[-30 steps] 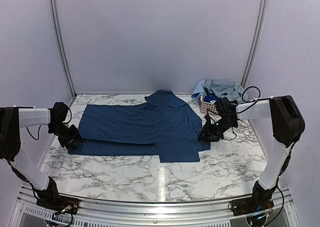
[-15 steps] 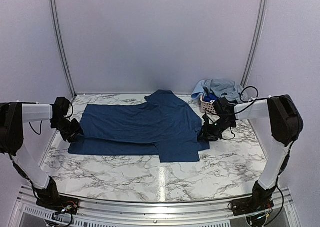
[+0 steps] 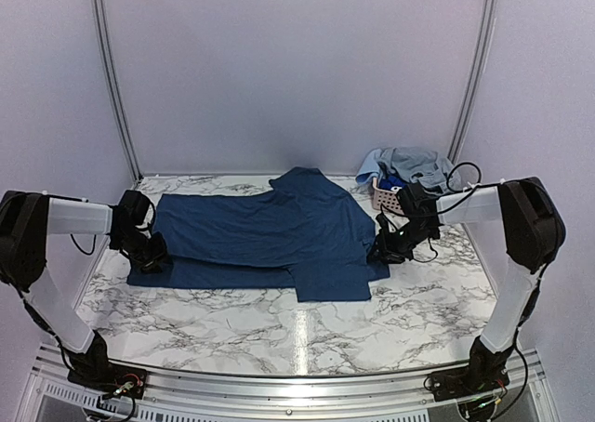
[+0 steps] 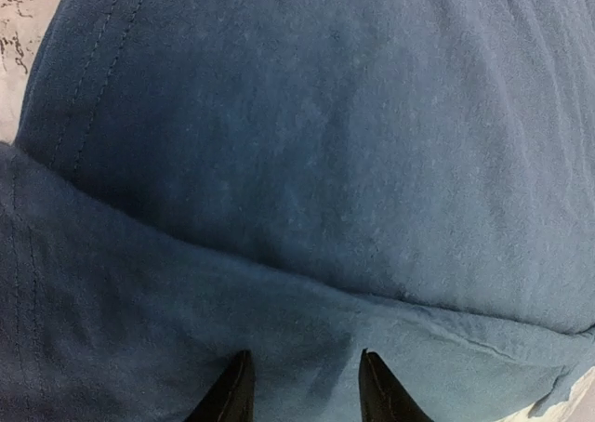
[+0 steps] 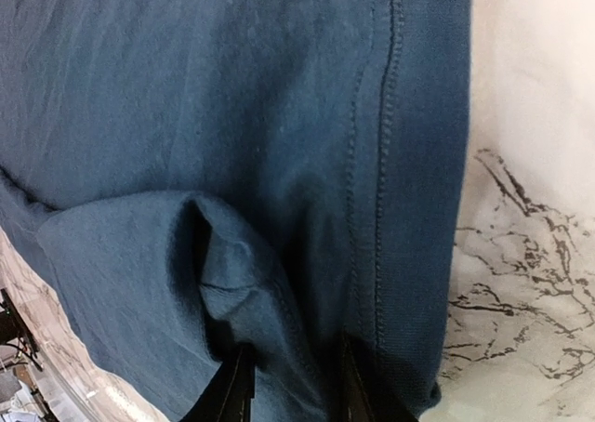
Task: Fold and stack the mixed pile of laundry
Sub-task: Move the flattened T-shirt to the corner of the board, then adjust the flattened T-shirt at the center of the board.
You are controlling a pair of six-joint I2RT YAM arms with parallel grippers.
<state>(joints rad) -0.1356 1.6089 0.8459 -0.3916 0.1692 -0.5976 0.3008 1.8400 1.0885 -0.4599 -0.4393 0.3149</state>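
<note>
One dark navy shirt (image 3: 270,231) lies spread flat across the middle of the marbled bench (image 3: 232,324). Its upper layer sits on a longer strip that shows along the near side. A pointed part reaches toward the back wall, and a squarish flap juts toward the near edge on the right. The cloth is matte, with a double-stitched hem along its right border.

At the back right stands a pink basket (image 3: 383,199), with the rest of the laundry pile (image 3: 409,166) heaped in it in light blue and grey-blue, plus a bright-blue scrap.

At the shirt's left edge, the left gripper (image 3: 152,255) has its jaws a little apart on the cloth. I cannot tell whether they pinch it. At the right edge, the right gripper (image 3: 384,250) has its jaws still partly open over a puckered fold beside the hem.
</note>
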